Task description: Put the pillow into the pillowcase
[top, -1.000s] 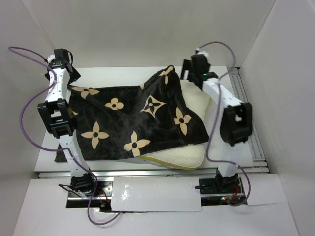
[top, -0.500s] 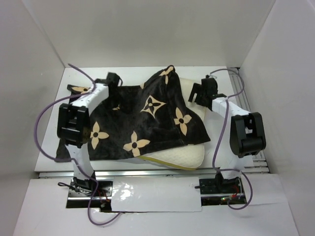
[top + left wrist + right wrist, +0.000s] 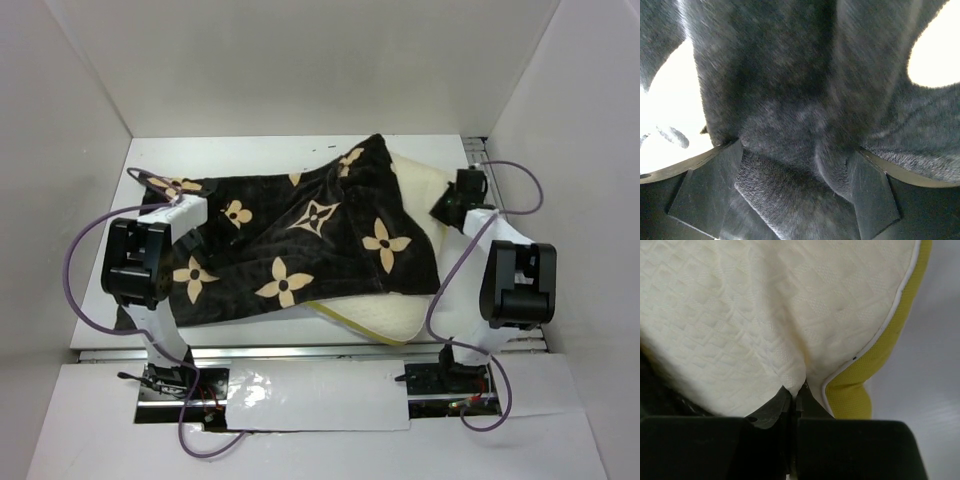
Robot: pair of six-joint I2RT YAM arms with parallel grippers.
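Observation:
The dark plush pillowcase with tan flowers lies spread over the cream pillow. The pillow shows along the right side and at the front edge. My right gripper is at the pillow's right edge, shut on a pinch of its cream fabric beside the yellow border; its fingertips press together. My left gripper rests on the pillowcase's left part. Its jaws stand wide open in the left wrist view, with folds of the pillowcase bunched between the fingers.
White walls enclose the table on the left, back and right. A metal rail runs along the front edge and another along the right side. Purple cables loop beside both arms.
My right gripper closed on the pillow's edge and pulled right; pillow and pillowcase shifted right with it. My left arm swung from the back-left corner down onto the pillowcase.

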